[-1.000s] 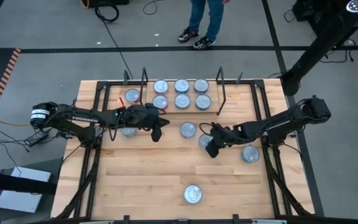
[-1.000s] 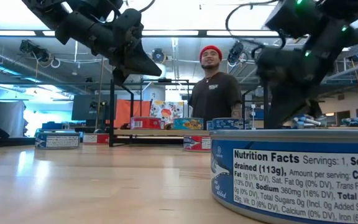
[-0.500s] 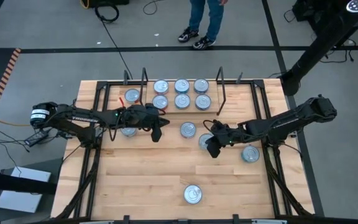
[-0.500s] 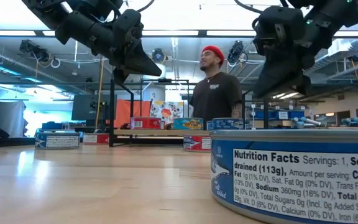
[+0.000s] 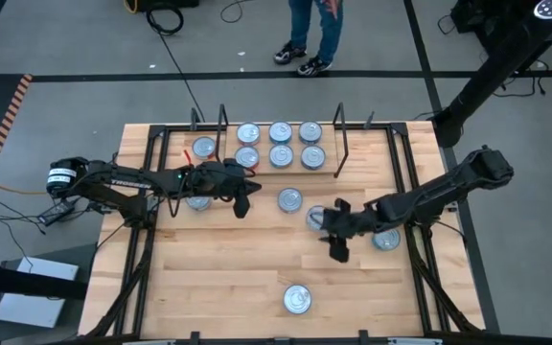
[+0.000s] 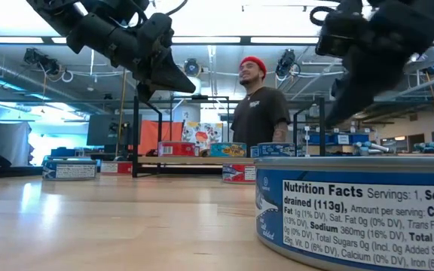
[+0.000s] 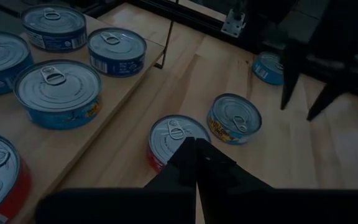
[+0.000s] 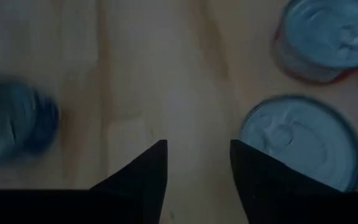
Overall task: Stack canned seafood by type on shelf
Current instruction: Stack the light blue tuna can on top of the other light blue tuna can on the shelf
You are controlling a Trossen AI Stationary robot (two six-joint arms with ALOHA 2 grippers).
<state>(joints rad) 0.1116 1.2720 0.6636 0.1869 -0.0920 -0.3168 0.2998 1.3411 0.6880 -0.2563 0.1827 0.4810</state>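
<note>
Several tins of canned seafood (image 5: 280, 144) stand in two rows on the shelf (image 5: 264, 169), between its black wire end frames. More tins stand on the tabletop: a red one (image 7: 178, 136), a blue one (image 7: 234, 117), one further right (image 5: 386, 238), one near the front edge (image 5: 297, 299), and others by the left arm (image 5: 204, 148). My left gripper (image 5: 242, 203) hangs shut above the table, left of the red tin, holding nothing. My right gripper (image 8: 197, 168) stands open over bare wood just beside the blue tin (image 8: 300, 140), touching nothing.
A person (image 6: 261, 105) stands beyond the table's far edge. A black frame (image 5: 151, 163) runs along the tabletop's sides. Bare wood (image 5: 228, 268) lies in the near half of the table. The tin near the front edge looms large in the low view (image 6: 356, 211).
My right gripper has moved toward the table's near edge and a little up, rolled about its pointing line, and opened. The blue tin beside it stands where it was. The left arm has kept still.
</note>
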